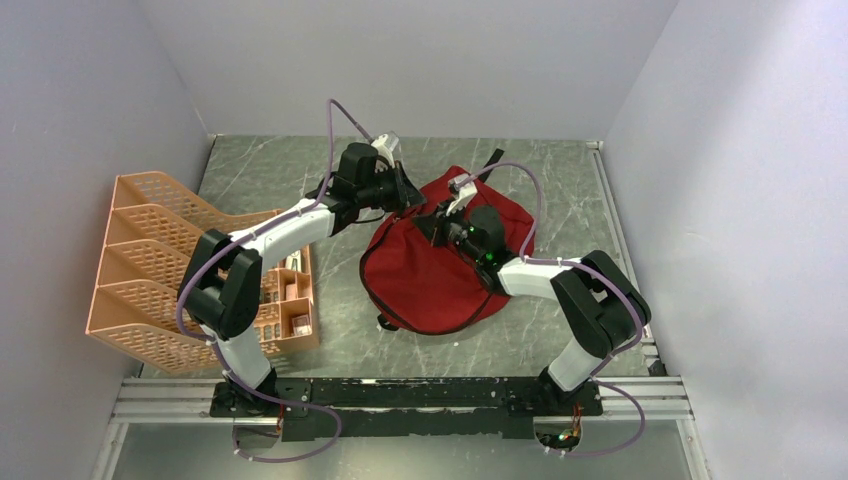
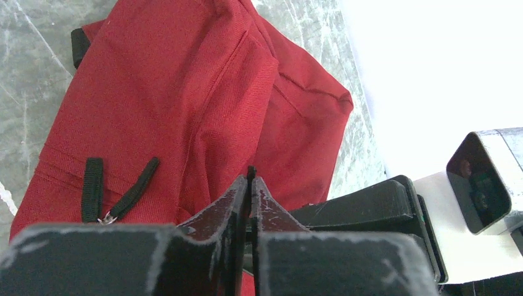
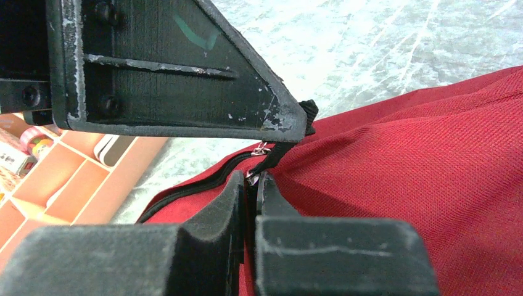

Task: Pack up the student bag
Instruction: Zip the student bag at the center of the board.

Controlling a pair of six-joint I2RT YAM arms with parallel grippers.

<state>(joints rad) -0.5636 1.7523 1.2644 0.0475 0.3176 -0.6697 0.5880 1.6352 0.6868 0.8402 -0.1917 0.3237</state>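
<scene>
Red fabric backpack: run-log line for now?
red fabric backpack | left claw shut, hold unclear | right claw shut on black zipper pull

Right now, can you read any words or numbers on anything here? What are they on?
No text here can be read.
Student bag: plain red, no print showing.
Small boxes in the orange organiser: some print, too blurred to read.
Left gripper: a green mark on one finger, a scribble, not a clear letter.
</scene>
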